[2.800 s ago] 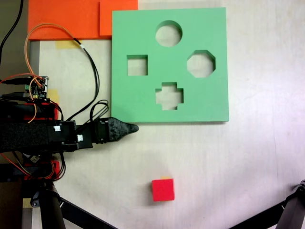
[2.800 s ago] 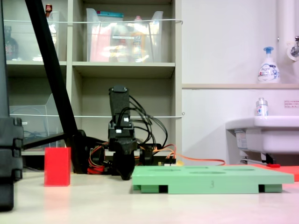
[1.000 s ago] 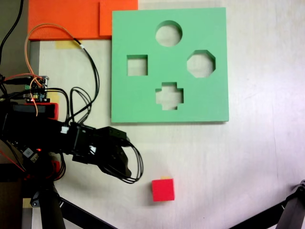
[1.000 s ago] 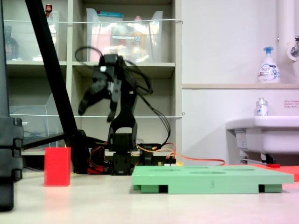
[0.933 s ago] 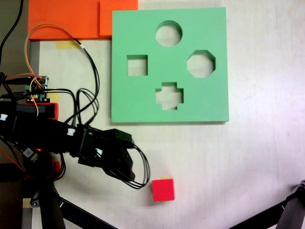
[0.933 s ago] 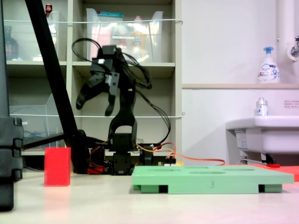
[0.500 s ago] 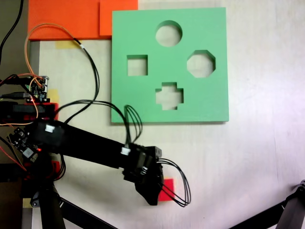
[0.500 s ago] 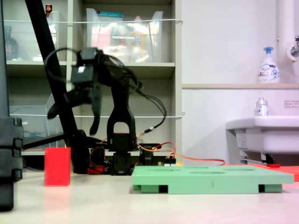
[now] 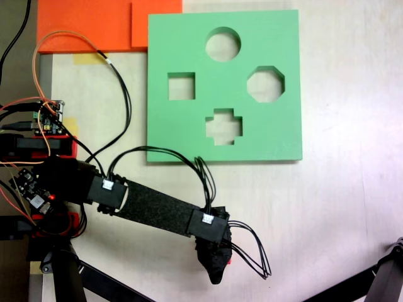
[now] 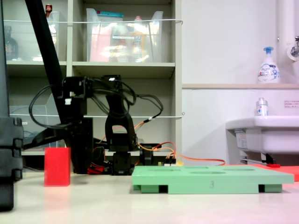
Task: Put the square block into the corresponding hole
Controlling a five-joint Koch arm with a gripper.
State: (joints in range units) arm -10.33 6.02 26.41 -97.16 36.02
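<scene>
Red cube (image 10: 57, 166) stands on the table (image 9: 340, 207), nearest the second exterior view's camera. In the first exterior view only a red sliver of it shows beside the wrist; the rest is covered by the gripper (image 9: 214, 263) above it.

Gripper is low over the cube, pointing down. In the second exterior view one finger (image 10: 83, 147) drops straight down just right of the cube, its tip near table level; the other seems to angle out toward the second exterior view's left, so the fingers read as apart, straddling the cube. Cannot confirm contact with either face. Judgement: this is the pre-grasp pose, jaws spread so the cube sits between them before the squeeze.

Arm (image 9: 151, 211) reaches out flat and long from its base (image 9: 47, 189), cables looping off the wrist.

Farther from the fingers: green foam board (image 9: 189, 135), lying flat, well apart from the cube. Its square hole (image 9: 181, 86) is empty and sits on the side of the board toward the base, with the cross, octagon and round cutouts beyond it. Orange foam sheets (image 9: 88, 25) lie past the board's corner.

Task barely begun: cube not lifted, hole unfilled.
</scene>
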